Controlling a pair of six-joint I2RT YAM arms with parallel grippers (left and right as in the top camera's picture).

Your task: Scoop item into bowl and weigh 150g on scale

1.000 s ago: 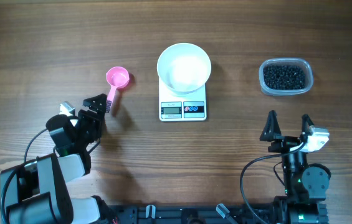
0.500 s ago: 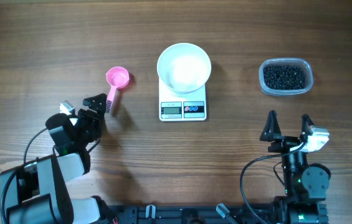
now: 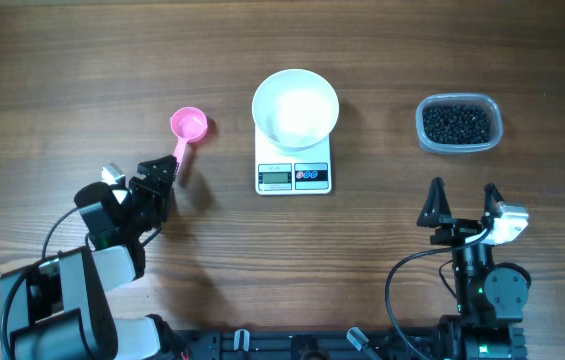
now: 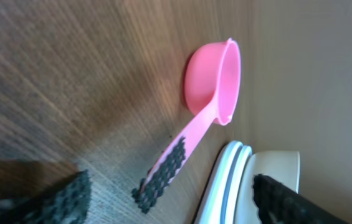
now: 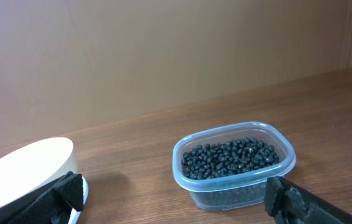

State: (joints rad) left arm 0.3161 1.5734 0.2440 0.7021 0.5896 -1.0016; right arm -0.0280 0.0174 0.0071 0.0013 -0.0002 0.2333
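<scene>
Left: straddles the textured handle end of the pink scoop (image 3: 184,138) with the left gripper (image 3: 152,174), jaws apart on either side, clamped on nothing; likely lined up there for a firm pick. Centre: ahead and to the right of that gripper, shows the empty bowl (image 3: 295,108) seated on the scale (image 3: 294,177), so as to register added weight. Right: parks the right gripper (image 3: 463,190) wide apart and empty, with the tub (image 3: 423,122) holding all the beads (image 3: 455,122) straight ahead of it.
</scene>
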